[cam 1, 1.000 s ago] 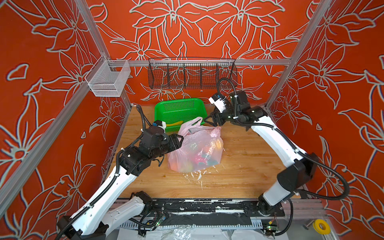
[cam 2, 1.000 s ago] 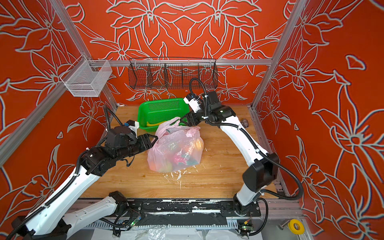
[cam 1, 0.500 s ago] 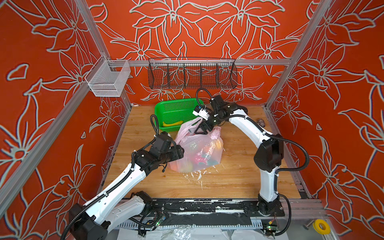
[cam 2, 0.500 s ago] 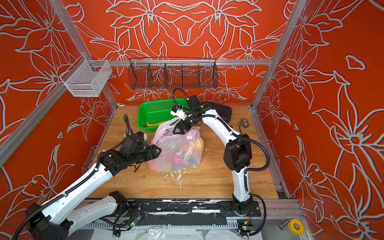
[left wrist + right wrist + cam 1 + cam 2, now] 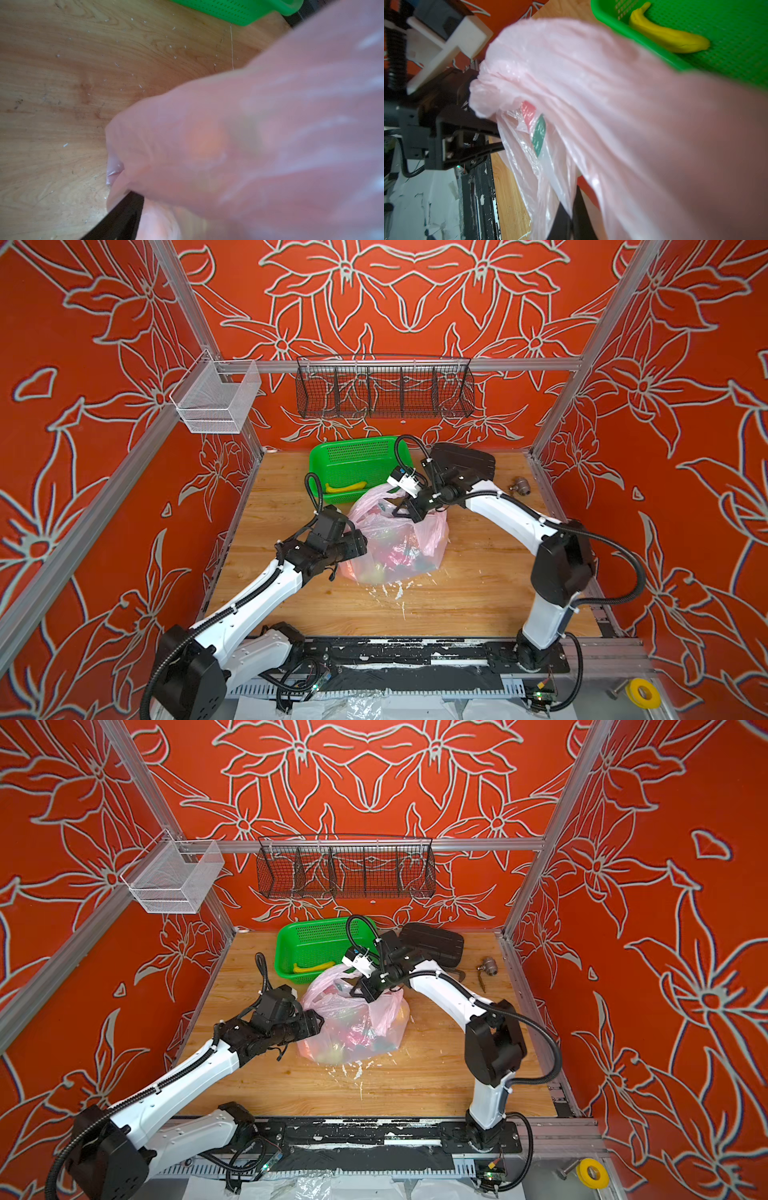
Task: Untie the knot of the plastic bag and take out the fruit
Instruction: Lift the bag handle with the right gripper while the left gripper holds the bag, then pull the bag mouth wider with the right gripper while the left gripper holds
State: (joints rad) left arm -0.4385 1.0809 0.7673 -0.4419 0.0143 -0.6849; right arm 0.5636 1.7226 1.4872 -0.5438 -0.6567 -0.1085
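Mia: Two arms reached in from the front. What did the left arm [image 5: 266, 589] do?
Ben: Its jaws were apart. They pushed against the left side of the plastic bag [image 5: 399, 539].
Mia: Where was the bag?
Ben: It sat in the middle of the tabletop [image 5: 478, 593]. Little white bits [image 5: 395, 592] lay just in front of it.
Mia: And the fruit [image 5: 388, 562]?
Ben: It was inside the bag. I saw orange, green and red shapes through the pink.
Mia: What about the right jaws?
Ben: They were clamped on the thin plastic at the top of the bag.
Mia: Did you see the knot?
Ben: I could not tell where it was.
Mia: What was behind?
Ben: A green basket [image 5: 357, 456] stood just behind the bag. One yellow banana [image 5: 345, 487] lay in it. Farther back, a black wire rack [image 5: 384, 391] hung on the wall.
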